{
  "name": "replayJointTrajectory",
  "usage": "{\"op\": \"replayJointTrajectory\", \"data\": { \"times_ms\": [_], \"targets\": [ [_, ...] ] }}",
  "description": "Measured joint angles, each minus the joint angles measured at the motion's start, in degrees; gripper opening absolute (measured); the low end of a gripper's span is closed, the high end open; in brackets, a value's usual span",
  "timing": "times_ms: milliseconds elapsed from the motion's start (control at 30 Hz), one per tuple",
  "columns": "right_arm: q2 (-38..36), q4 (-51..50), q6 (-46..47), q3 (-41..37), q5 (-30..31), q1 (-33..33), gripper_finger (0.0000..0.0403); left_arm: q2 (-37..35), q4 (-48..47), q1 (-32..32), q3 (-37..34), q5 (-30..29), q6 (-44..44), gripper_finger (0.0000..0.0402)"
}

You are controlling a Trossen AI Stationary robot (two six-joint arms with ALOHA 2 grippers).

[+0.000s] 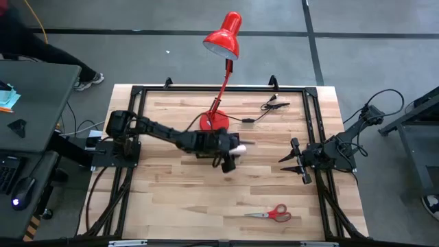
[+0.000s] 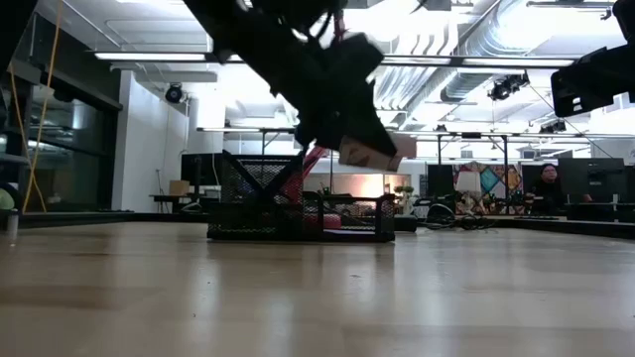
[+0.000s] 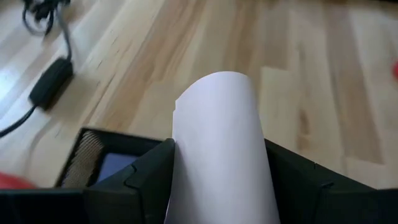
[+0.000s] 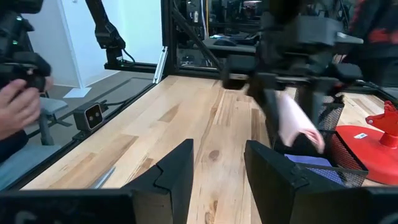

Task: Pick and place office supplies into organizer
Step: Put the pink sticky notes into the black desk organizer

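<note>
My left gripper (image 1: 230, 156) reaches over the middle of the table and is shut on a pale pink sticky-note pad (image 3: 217, 124). The pad hangs just above the black mesh organizer (image 2: 298, 213), which stands in front of the lamp's base. A purple pad (image 3: 115, 167) lies flat in one compartment of the organizer. Red-handled scissors (image 1: 271, 214) lie flat near the table's front edge. My right gripper (image 4: 217, 168) waits at the table's right side, open, with nothing between its fingers. My left gripper pinches the pink pad by two opposite sides (image 3: 181, 155) between its two fingers (image 3: 146, 174). The pad bows into an arch between them. The fingers slant down from the table's left. The pad (image 2: 375, 151) is lifted clear, above the organizer's right end.
A red desk lamp stands with its round base (image 1: 214, 122) just behind the organizer and its head (image 1: 225, 36) over the far edge. A black cable with an adapter (image 1: 264, 110) lies at the far right. A person's hand (image 4: 18, 106) shows beyond the table.
</note>
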Motion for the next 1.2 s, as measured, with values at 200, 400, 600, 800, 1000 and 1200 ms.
{"op": "replayJointTrajectory", "data": {
  "times_ms": [200, 400, 600, 800, 1000, 1200],
  "targets": [
    [0.00, 0.00, -0.01, 0.00, -0.01, 0.00, 0.0134, 0.00, -3.13, 3.62, 0.01, 2.97, 0.16, 0.0209],
    [0.00, -0.01, 0.00, 0.00, -0.01, 0.01, 0.0134, 0.00, -5.60, 3.02, 0.01, 1.72, 3.57, 0.0209],
    [0.00, 0.00, 0.00, 0.00, -0.01, 0.01, 0.0134, 0.00, -6.36, 3.12, 0.01, -0.65, 3.62, 0.0209],
    [0.00, 0.00, -0.01, 0.00, -0.02, -0.01, 0.0134, 0.02, -7.11, 3.12, 0.01, -3.36, 3.90, 0.0209],
    [0.00, -0.01, 0.00, 0.00, -0.01, -0.01, 0.0134, 0.00, -8.47, 3.10, 0.14, -4.41, 4.58, 0.0209],
    [0.00, 0.00, 0.00, 0.00, -0.02, -0.01, 0.0134, 0.02, -8.67, 3.10, 0.14, -4.92, 5.23, 0.0235]
  ]
}}
